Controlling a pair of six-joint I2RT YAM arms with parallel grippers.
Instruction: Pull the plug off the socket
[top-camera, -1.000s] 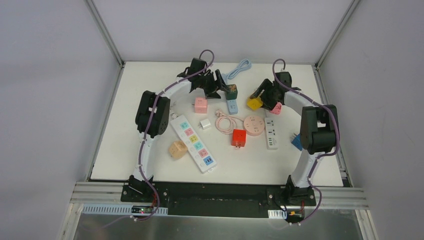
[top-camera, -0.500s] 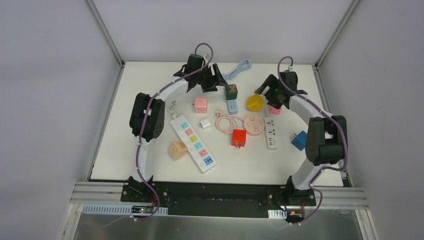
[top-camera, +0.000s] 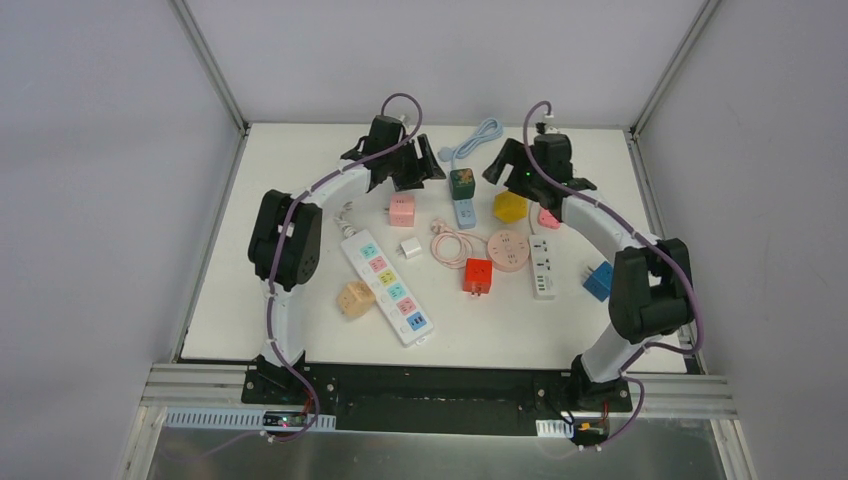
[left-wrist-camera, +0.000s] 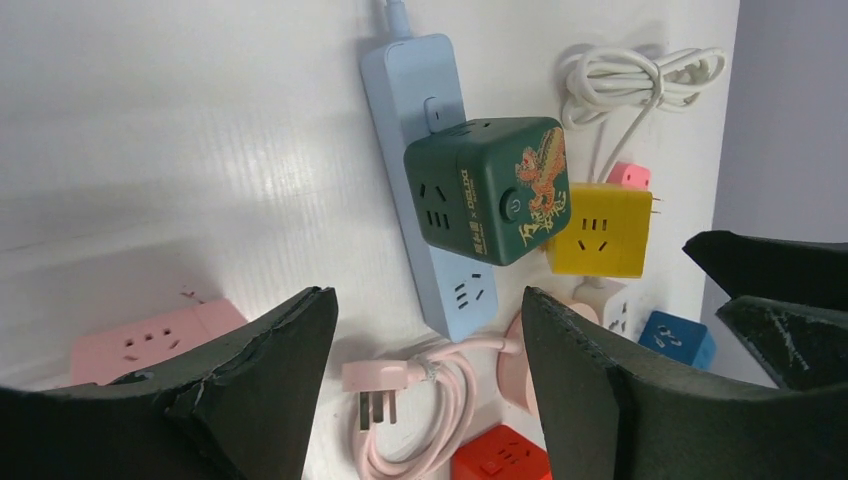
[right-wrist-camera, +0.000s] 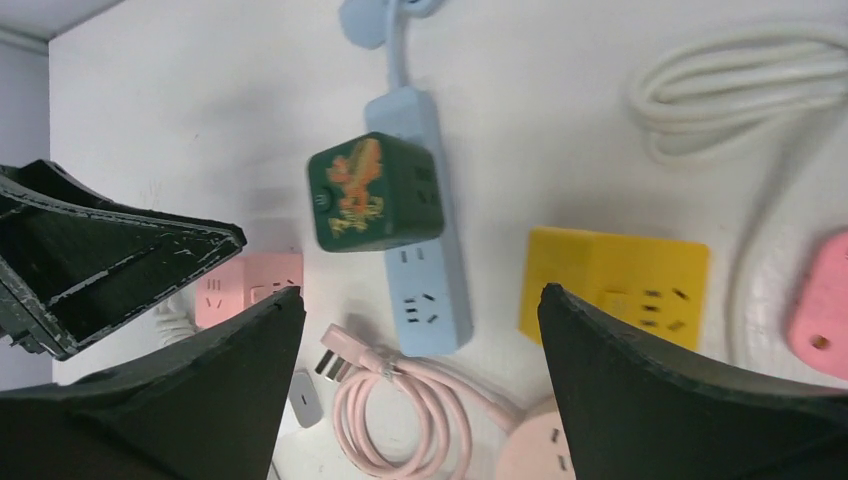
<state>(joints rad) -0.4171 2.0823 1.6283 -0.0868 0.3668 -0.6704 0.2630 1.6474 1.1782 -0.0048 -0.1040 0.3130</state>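
**A:** The left end effector (left-wrist-camera: 422, 292) hangs at about 10 o'clock of the green cube plug (top-camera: 461, 183), jaws apart and holding nothing. The cube sits seated in the light blue strip (top-camera: 465, 212), up near the worktop's (top-camera: 235, 300) 12 o'clock edge. Biggest risk is probably the whole strip lifting along with the cube, since nothing pins it down.

**B:** Yep. The right end effector (right-wrist-camera: 420, 291) at 2 o'clock is spread wide and empty too. Both crowd one small cube, so the fingers could clash. And the yellow cube (top-camera: 510, 206) lies near the strip's 3 o'clock, easy to bump.
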